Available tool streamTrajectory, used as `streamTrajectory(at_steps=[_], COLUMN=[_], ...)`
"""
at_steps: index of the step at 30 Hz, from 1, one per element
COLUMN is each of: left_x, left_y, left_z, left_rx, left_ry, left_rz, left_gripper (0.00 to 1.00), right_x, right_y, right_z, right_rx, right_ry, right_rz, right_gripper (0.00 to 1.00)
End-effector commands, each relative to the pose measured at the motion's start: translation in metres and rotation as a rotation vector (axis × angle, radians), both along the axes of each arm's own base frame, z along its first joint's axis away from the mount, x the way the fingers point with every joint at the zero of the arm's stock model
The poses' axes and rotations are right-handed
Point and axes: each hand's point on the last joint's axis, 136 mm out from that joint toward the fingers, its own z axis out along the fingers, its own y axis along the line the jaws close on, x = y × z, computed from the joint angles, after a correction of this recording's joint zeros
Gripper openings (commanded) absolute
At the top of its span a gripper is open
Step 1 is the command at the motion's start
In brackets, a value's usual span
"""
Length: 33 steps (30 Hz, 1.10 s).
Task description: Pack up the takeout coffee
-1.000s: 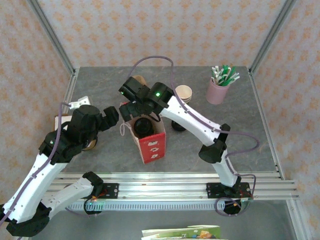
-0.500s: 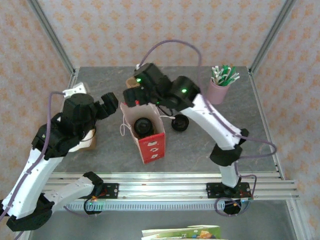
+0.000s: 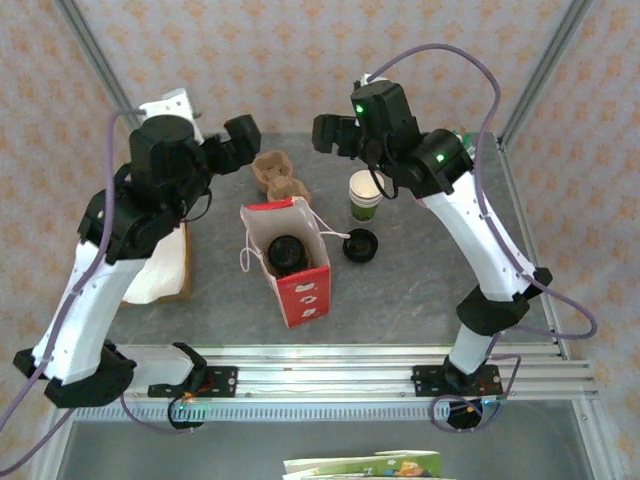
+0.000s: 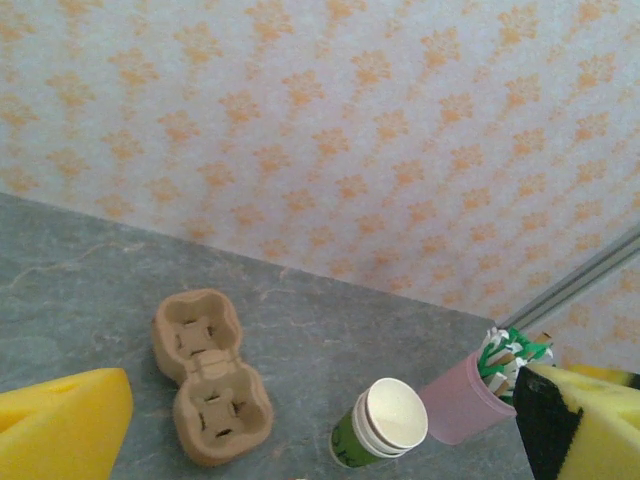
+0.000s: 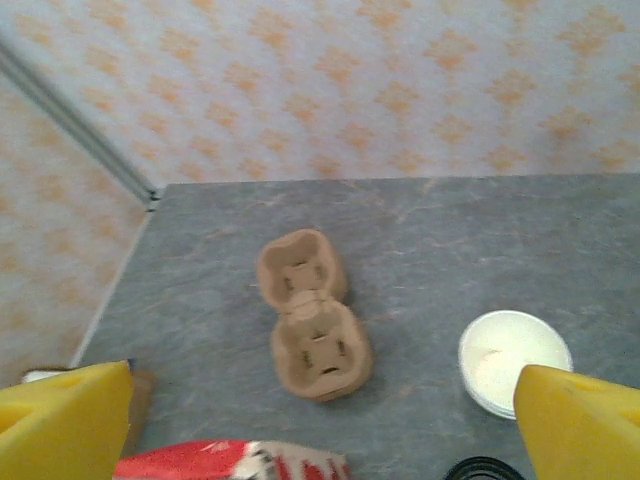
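The takeout coffee (image 3: pixel 286 251) stands inside the open red paper bag (image 3: pixel 300 285) at the table's middle; I see its round black lid, and the bag walls hide its green body. My left gripper (image 3: pixel 240 140) hangs high over the back left, open, its yellow fingers (image 4: pixel 60 425) wide apart with nothing between them. Raised over the back of the table, my right gripper (image 3: pixel 328 132) is also open and empty, its fingers (image 5: pixel 585 425) at the frame edges. The bag's top edge (image 5: pixel 230 465) shows below the right gripper.
A cardboard cup carrier (image 3: pixel 280 175) lies behind the bag. Stacked lidless green cups (image 3: pixel 367 195) stand to its right, with a loose black lid (image 3: pixel 360 244) in front of them. A pink straw holder (image 4: pixel 465 400) sits back right. A brown tray with white paper (image 3: pixel 165 265) lies left.
Both arms rose and drew back from the bag, both toward the back. The right gripper left the bag mouth; the coffee stays inside.
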Motion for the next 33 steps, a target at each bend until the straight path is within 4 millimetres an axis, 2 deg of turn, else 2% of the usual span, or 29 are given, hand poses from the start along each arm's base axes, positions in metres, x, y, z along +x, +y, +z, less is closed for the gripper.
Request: streamTrajectory(at_steps=[1,5,10,13,16,21,25,33], left_x=[0.010,0.024,0.043,0.054,0.064,0.081,0.090,0.101], left_y=[-0.019,-0.050,-0.101,-0.133,-0.160,-0.194,-0.214,-0.239], left_z=[0.021,0.025,0.024,0.019,0.011,-0.019,-0.042,-0.066], left_rx=[0.027,0.083,0.146,0.173,0.203,0.230,0.260,0.258], left_ry=[-0.064,-0.082,-0.110,-0.121,-0.135,-0.119,-0.111,-0.100], left_rz=[-0.062,-0.117,-0.207,-0.265,-0.310,-0.383,-0.443,-0.516], left_gripper=[0.99,0.99,0.99,0.99,0.99,0.99,0.99,0.99], right_x=[0.013,0.034,0.059,0.072,0.083,0.099,0.111,0.144], right_y=[-0.030,-0.068,-0.126,-0.157,-0.178,-0.201,-0.215,-0.212], right_z=[0.013,0.003,-0.011,-0.020,-0.031,-0.065,-0.092,-0.112], right_rx=[0.017,0.000,0.004,-0.016,-0.035,-0.142,-0.188,-0.184], right_ry=[-0.051,-0.052,-0.051,-0.039,-0.014,0.059,0.120,0.151], right_rz=[-0.067,-0.149,-0.267,-0.335,-0.375,-0.427,-0.465,-0.461], right_gripper=[0.97,0.97,0.95,0.93,0.90,0.82,0.76,0.67])
